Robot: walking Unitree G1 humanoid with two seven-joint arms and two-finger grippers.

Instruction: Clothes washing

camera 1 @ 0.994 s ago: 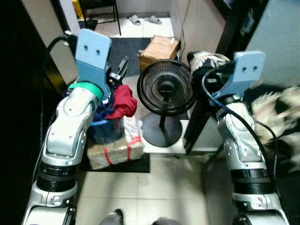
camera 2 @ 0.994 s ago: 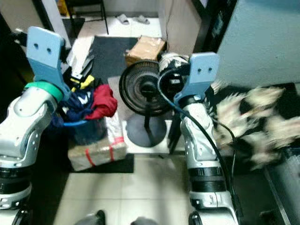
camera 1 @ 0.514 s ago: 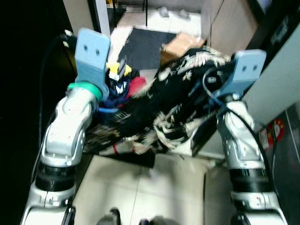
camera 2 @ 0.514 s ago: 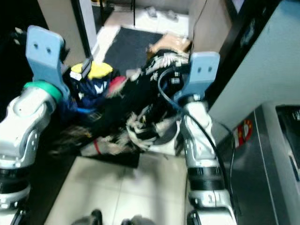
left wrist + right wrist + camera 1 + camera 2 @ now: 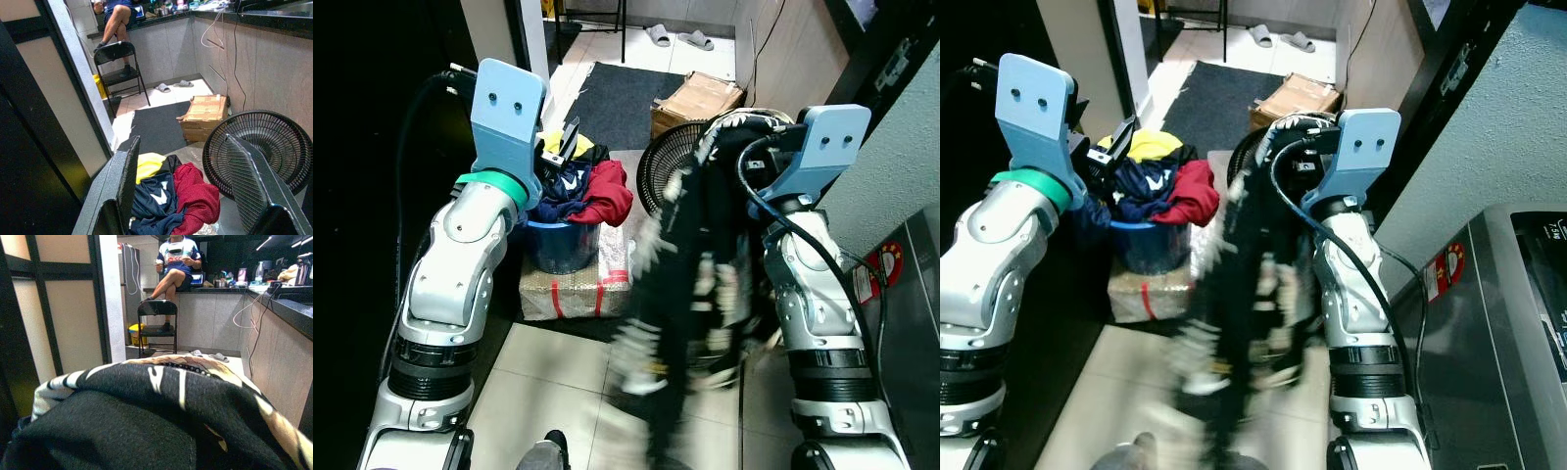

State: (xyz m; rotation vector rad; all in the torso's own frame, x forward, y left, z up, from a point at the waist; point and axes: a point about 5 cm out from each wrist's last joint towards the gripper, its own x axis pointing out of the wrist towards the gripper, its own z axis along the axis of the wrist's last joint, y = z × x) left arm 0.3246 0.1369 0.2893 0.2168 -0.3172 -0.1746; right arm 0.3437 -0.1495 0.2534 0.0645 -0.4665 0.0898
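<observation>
Black-and-cream patterned garment [image 5: 690, 294] draped from right fingers [image 5: 736, 127], grip hidden, beside blue laundry bucket [image 5: 553, 245]; left fingers [image 5: 181, 196] spread, empty.

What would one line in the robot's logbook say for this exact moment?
right gripper: holding up black patterned garment, which swings above the floor | left gripper: open, above laundry bucket | fan: beside bucket

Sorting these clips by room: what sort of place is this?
Likely a home utility area off a kitchen: a blue bucket heaped with clothes, a floor fan, slippers on tile, and a counter with cables.
</observation>
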